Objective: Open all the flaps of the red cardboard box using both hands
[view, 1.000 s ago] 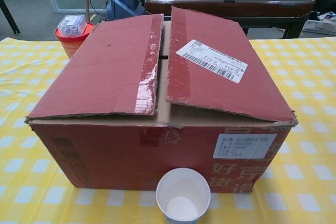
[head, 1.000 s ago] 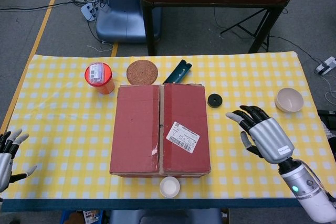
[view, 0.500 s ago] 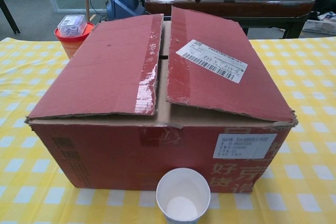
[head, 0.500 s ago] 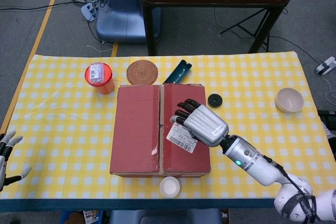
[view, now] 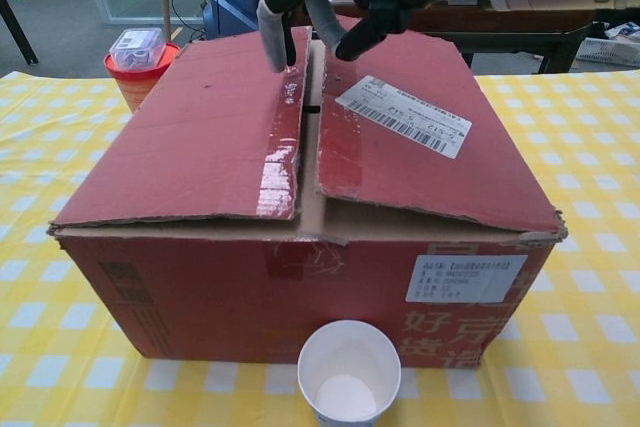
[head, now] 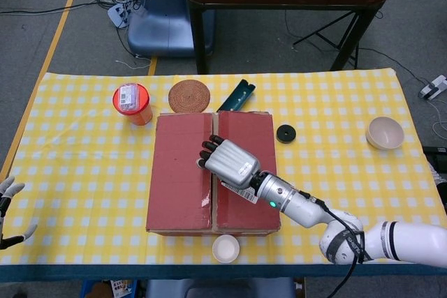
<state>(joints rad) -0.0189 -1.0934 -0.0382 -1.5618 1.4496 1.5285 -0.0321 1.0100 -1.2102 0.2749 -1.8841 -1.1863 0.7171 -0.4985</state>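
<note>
The right hand (head: 227,163) has moved left across the red cardboard box (head: 183,193) since half a second ago; it now sits over the centre seam at frame centre in the head view, partly covering the white barcode label (view: 403,115). In the chest view its fingers (view: 272,35) are spread and curled down, one tip touching the inner edge of the left flap (view: 190,137) at upper centre, holding nothing. The left hand (head: 7,204) has slid further out at the lower left edge, fingers apart, empty. The box stands mid-bench on the yellow checked cloth (head: 84,165), both top flaps closed, so opening hasn't started; the right hand looks set to hook the seam. A white paper cup (view: 349,371) is just in front of the box.
</note>
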